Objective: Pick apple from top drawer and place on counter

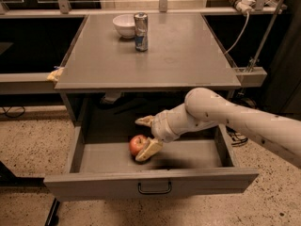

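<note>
The table (188, 60) fills the upper middle of the view. Below it the top drawer (197, 175) stands pulled out toward the camera, its dark loop handle (154, 188) at the centre of the front panel. My arm (235, 119) comes in from the right edge, bends at a rounded joint under the table's front edge, and slopes down to the left into the drawer. My tool (139, 140) sits over the drawer floor, left of centre, with its two fingers spread wide and nothing held. One finger points left above the apple (136, 144) and the other lies low, against the fruit's right side. The apple rests on the drawer floor. At the back of the table a can (140, 31) stands upright just beside a white bowl (123, 25).
</note>
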Tool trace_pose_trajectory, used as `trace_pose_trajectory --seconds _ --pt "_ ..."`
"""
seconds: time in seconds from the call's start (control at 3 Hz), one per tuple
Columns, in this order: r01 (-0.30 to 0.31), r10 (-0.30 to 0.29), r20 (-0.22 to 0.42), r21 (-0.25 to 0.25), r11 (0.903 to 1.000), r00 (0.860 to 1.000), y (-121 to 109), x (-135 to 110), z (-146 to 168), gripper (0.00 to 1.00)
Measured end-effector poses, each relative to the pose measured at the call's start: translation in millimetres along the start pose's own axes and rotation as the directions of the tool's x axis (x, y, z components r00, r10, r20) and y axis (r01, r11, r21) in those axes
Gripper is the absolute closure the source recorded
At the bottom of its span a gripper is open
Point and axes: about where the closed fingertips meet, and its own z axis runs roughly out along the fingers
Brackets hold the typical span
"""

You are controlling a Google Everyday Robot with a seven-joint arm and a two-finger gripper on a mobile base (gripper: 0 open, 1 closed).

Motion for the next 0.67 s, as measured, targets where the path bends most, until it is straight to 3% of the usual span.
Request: trace_pose_trajectory --seconds 0.67 --pt "-0.013 0.012 -0.030 -0.024 0.9996 0.999 2 21 14 0.24"
